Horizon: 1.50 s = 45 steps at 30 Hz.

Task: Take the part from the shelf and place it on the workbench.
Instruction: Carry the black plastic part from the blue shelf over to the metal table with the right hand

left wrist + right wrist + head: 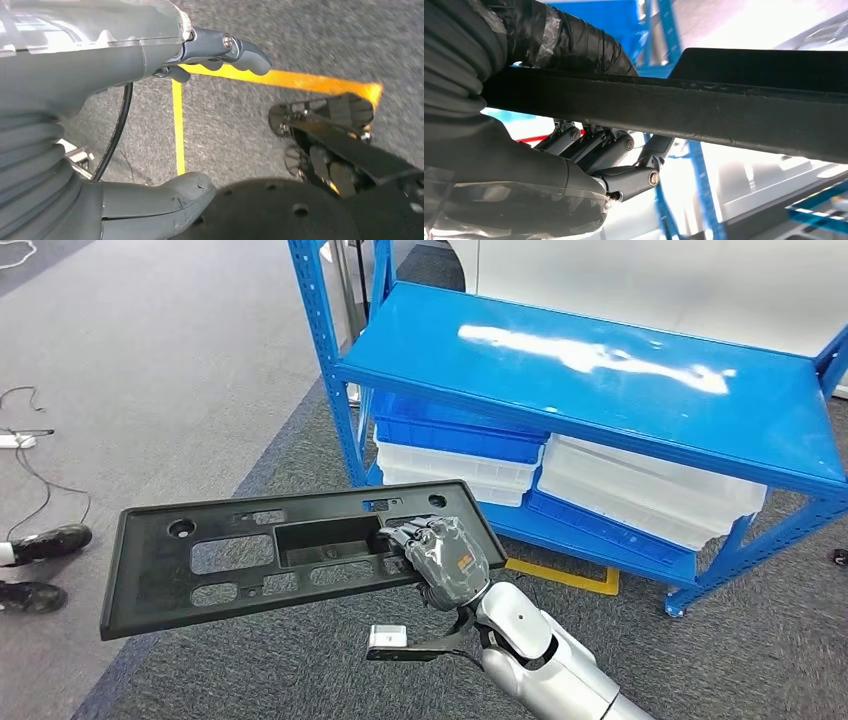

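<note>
Before blue shelf [590,370] | right robot hand [440,555] grips flat black part [230,550]

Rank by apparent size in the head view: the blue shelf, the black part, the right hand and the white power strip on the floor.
1. blue shelf
2. black part, though it looks large partly because it is nearer the camera
3. right hand, gripping the part's end
4. white power strip, far off at the frame edge

Hidden and cut off

My right hand [445,560] covers the part's [250,550] right end; the shelf's [600,370] right edge runs off frame; my thumb is hidden below the part.
</note>
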{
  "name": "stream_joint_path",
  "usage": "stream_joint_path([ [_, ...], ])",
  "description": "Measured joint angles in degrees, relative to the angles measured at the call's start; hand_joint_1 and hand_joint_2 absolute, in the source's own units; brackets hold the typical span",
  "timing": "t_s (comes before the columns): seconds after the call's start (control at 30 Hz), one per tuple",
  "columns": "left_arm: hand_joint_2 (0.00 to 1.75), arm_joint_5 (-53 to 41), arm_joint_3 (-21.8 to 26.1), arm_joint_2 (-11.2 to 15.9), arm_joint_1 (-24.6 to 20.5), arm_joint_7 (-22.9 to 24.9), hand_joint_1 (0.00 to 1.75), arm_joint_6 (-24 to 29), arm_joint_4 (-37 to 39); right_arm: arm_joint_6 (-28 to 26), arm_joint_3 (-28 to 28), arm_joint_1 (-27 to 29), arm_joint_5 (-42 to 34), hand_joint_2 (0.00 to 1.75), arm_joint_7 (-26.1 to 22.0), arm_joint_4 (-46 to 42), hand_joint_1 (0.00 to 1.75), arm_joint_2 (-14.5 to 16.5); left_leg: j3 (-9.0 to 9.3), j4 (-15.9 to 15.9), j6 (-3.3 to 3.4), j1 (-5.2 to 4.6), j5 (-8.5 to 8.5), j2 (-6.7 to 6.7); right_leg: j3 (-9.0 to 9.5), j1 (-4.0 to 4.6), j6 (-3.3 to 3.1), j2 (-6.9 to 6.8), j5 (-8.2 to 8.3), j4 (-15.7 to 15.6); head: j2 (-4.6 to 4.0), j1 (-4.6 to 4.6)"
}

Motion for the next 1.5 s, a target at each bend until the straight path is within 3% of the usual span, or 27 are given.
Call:
stream_joint_path([
  [0.07, 1.75, 0.0, 0.0, 0.1, 0.1, 0.2, 0.00, 0.1, 0.0, 0.0, 0.1, 0.5, 0.0, 1.75, 0.0, 0.0, 1.75, 0.0, 3.77, -6.2, -0.39, 0.26, 3.10, 1.14, -0.34, -0.17, 0.38, -1.39, -0.30, 0.7, 0.00, -0.01],
  [0.13, 1.75, 0.0, 0.0, 0.3, 0.0, 0.4, 0.00, 0.1, 0.0, -0.1, 0.2, 0.7, 0.0, 1.75, 0.0, 0.0, 1.75, -0.1, 7.57, -12.9, 0.00, 0.02, 5.09, 2.90, -0.57, -0.07, 0.93, -2.47, -0.67, 1.4, 0.00, -0.01],
  [0.17, 1.75, -0.1, 0.0, 0.3, 0.0, 0.6, 0.00, 0.2, 0.0, -0.1, 0.2, 0.7, 0.0, 1.75, 0.0, 0.0, 1.75, -0.1, 8.28, -14.3, 0.43, -0.15, 5.33, 3.35, -0.63, 0.03, 1.21, -2.91, -0.76, 1.6, 0.00, 0.01],
  [0.23, 1.75, -0.2, 0.0, 0.3, 0.1, 1.3, 0.00, 0.4, 0.0, -0.1, 0.2, 0.9, 0.1, 1.75, 0.0, -0.1, 1.75, -0.2, 8.03, -14.6, 1.35, -0.31, 5.52, 2.64, -0.59, 0.18, 1.72, -3.77, -0.73, 1.7, 0.00, 0.03],
  [0.3, 1.75, -0.3, 0.0, 0.4, 0.3, 2.0, 0.00, 0.5, 0.0, -0.2, 0.3, 1.1, 0.1, 1.75, 0.0, -0.1, 1.75, -0.2, 7.94, -14.9, 2.19, -0.03, 5.98, 1.68, -0.75, 0.00, 2.33, -2.62, -1.48, 2.4, 0.00, 0.02],
  [0.33, 1.75, -0.3, 0.0, 0.4, 0.3, 2.2, 0.00, 0.6, 0.0, -0.3, 0.3, 1.3, 0.1, 1.75, 0.0, -0.2, 1.75, -0.3, 7.89, -15.1, 2.60, 0.14, 6.25, 1.23, -1.37, -0.12, 2.57, -1.18, -2.76, 4.0, 0.00, 0.03],
  [0.4, 1.75, -0.4, 0.0, 0.4, 0.3, 2.4, 0.00, 0.6, 0.0, -0.4, 0.3, 1.9, 0.1, 1.75, 0.0, -0.4, 1.75, -0.6, 7.59, -15.2, 3.16, 0.22, 6.63, 0.22, -4.08, -0.34, 2.86, 1.73, -6.72, 10.3, 0.00, 0.03],
  [0.47, 1.75, -0.4, 0.0, 0.4, 0.4, 2.6, 0.00, 0.6, 0.0, -0.5, 0.3, 2.6, 0.1, 1.75, 0.0, -0.4, 1.75, -0.9, 7.15, -15.1, 3.32, 0.17, 6.86, -1.14, -6.85, -0.37, 2.94, 2.41, -9.30, 16.7, 0.00, 0.03],
  [0.5, 1.75, -0.4, 0.0, 0.4, 0.4, 2.7, 0.00, 0.6, 0.0, -0.5, 0.3, 2.9, 0.1, 1.75, 0.0, -0.4, 1.75, -1.1, 6.96, -14.9, 3.31, 0.15, 6.95, -1.94, -7.07, -0.40, 2.90, 2.49, -9.01, 17.4, 0.00, 0.03],
  [0.57, 1.75, -0.2, 0.0, 0.4, 0.5, 3.0, 0.00, 0.5, 0.0, -0.4, 0.3, 3.0, 0.1, 1.75, 0.0, -0.4, 1.75, -1.2, 6.74, -14.6, 3.17, 0.15, 7.05, -3.62, -4.26, -0.57, 2.62, 3.31, -5.56, 12.3, 0.00, 0.03],
  [0.63, 1.75, 0.1, 0.2, 0.4, 0.5, 3.3, 0.00, 0.0, 0.0, -0.3, 0.4, 2.6, 0.1, 1.75, -0.1, -0.2, 1.75, -0.8, 6.40, -14.2, 2.78, 0.13, 7.18, -5.03, -0.63, -0.81, 2.39, 6.13, -2.82, 5.1, 0.00, 0.03],
  [0.7, 1.75, 0.7, 0.6, 0.9, 0.5, 3.8, 0.00, -0.9, 0.0, 0.2, 0.8, 1.5, -0.1, 1.75, -0.3, 0.8, 1.75, 0.5, 5.80, -14.2, 1.99, 0.16, 7.54, -6.17, 0.36, -0.70, 2.33, 7.54, -2.30, 2.5, 0.00, 0.04],
  [0.77, 1.75, 1.2, 1.2, 1.5, 0.6, 4.5, 0.00, -2.0, 0.0, 0.9, 1.5, -0.2, -0.6, 1.75, -0.4, 2.7, 1.75, 2.8, 5.30, -14.3, 1.12, 0.34, 7.93, -6.86, 0.14, -0.56, 1.90, 6.22, -1.83, 2.3, 0.00, 0.04],
  [0.83, 1.75, 1.3, 1.6, 2.0, 0.6, 5.3, 0.00, -2.7, 0.0, 1.3, 2.1, -1.8, -1.1, 1.75, -0.5, 4.7, 1.75, 5.3, 4.36, -12.7, 0.53, 0.24, 6.80, -4.67, 0.12, -0.70, 1.04, 4.68, -1.34, 1.8, 0.00, -0.01],
  [0.9, 1.75, 0.9, 1.7, 2.4, 0.3, 5.8, 0.00, -2.7, 0.0, 1.4, 2.6, -2.8, -1.5, 1.75, -0.6, 6.3, 1.75, 7.0, 1.78, -6.9, 0.19, 0.05, 3.27, -1.46, 0.03, -0.63, 0.47, 2.81, -1.13, 1.5, 0.00, -0.07],
  [0.97, 1.75, 0.5, 1.7, 2.9, 0.2, 5.9, 0.00, -2.3, -0.1, 1.4, 3.0, -3.1, -1.7, 1.75, -0.7, 7.4, 1.75, 7.8, -1.10, 0.2, -0.10, 0.10, 0.03, -0.35, -0.12, -0.39, 0.32, 0.79, -1.16, 1.6, 0.00, -0.07],
  [1.0, 1.75, 0.2, 1.7, 3.0, 0.2, 5.7, 0.00, -2.1, -0.1, 1.4, 3.2, -3.1, -1.7, 1.75, -0.6, 7.9, 1.75, 8.1, -1.54, 1.8, -0.19, 0.14, -0.32, -0.16, -0.16, -0.30, 0.28, -0.15, -1.19, 1.6, 0.00, -0.07],
  [1.03, 1.75, -0.2, 1.6, 3.2, 0.3, 5.4, 0.00, -1.8, -0.1, 1.4, 3.4, -3.1, -1.6, 1.75, -0.5, 8.3, 1.75, 8.3, -0.74, 1.0, -0.22, 0.16, 0.45, 0.04, -0.16, -0.26, 0.28, -1.00, -1.23, 1.6, 0.00, -0.07],
  [1.07, 1.75, -0.6, 1.6, 3.4, 0.5, 4.9, 0.00, -1.6, -0.2, 1.3, 3.5, -3.2, -1.5, 1.75, -0.3, 8.5, 1.75, 8.5, 1.15, -2.0, -0.17, 0.17, 2.04, 0.44, -0.11, -0.24, 0.32, -1.74, -1.30, 1.6, 0.00, -0.07],
  [1.13, 1.75, -1.4, 1.4, 3.6, 0.6, 3.6, 0.00, -1.1, -0.2, 1.3, 3.6, -3.2, -1.2, 1.75, 0.0, 8.8, 1.75, 8.7, 5.91, -10.4, 0.25, -0.20, 4.92, 2.95, 0.05, 0.00, 0.61, -3.03, -1.52, 1.7, 0.00, -0.08],
  [1.17, 1.75, -1.7, 1.3, 3.7, 0.6, 2.9, 0.00, -0.9, -0.2, 1.3, 3.6, -3.3, -1.1, 1.75, 0.0, 8.9, 1.75, 8.8, 7.34, -13.1, 0.64, -0.46, 5.59, 3.99, 0.08, 0.18, 0.82, -3.56, -1.60, 1.8, 0.00, -0.06],
  [1.2, 1.75, -1.9, 1.2, 3.8, 0.6, 2.4, 0.00, -0.8, -0.2, 1.3, 3.6, -3.3, -1.0, 1.75, 0.0, 9.0, 1.75, 8.8, 7.93, -14.5, 1.02, -0.72, 5.70, 4.67, 0.11, 0.37, 1.04, -4.09, -1.65, 1.8, 0.00, -0.04],
  [1.27, 1.75, -2.2, 1.1, 3.8, 0.7, 1.5, 0.00, -0.6, -0.2, 1.3, 3.6, -3.4, -0.8, 1.75, -0.1, 9.1, 1.75, 9.0, 7.72, -14.8, 1.72, -0.79, 5.86, 3.69, 0.21, 0.56, 1.48, -5.11, -1.69, 1.8, 0.00, -0.01],
  [1.3, 1.75, -2.2, 1.1, 3.8, 0.9, 1.2, 0.00, -0.5, -0.2, 1.3, 3.7, -3.4, -0.8, 1.75, -0.2, 9.1, 1.75, 9.1, 7.69, -14.9, 2.01, -0.63, 6.04, 3.08, 0.25, 0.48, 1.81, -4.66, -1.97, 2.0, 0.00, -0.01],
  [1.37, 1.75, -2.1, 1.1, 3.8, 0.9, 0.8, 0.00, -0.5, -0.2, 1.3, 3.7, -3.5, -0.8, 1.75, -0.5, 9.1, 1.75, 9.3, 7.69, -15.3, 2.67, -0.27, 6.44, 1.81, -0.87, 0.10, 2.41, -1.50, -4.11, 4.8, 0.00, -0.01],
  [1.43, 1.75, -1.7, 1.1, 3.8, 0.8, 0.4, 0.00, -0.5, -0.2, 1.3, 3.9, -3.5, -0.9, 1.75, -1.0, 9.3, 1.75, 9.3, 7.52, -15.3, 3.07, -0.19, 6.66, 0.46, -4.14, -0.25, 2.74, 1.73, -7.85, 11.9, 0.00, 0.01],
  [1.5, 1.75, -1.2, 1.2, 3.7, 0.8, 0.2, 0.00, -0.4, -0.2, 1.3, 4.2, -3.5, -1.2, 1.75, -1.6, 9.7, 1.75, 9.3, 7.31, -15.2, 3.20, -0.22, 6.76, -1.19, -7.04, -0.29, 2.81, 2.39, -9.51, 17.6, 0.00, 0.01],
])
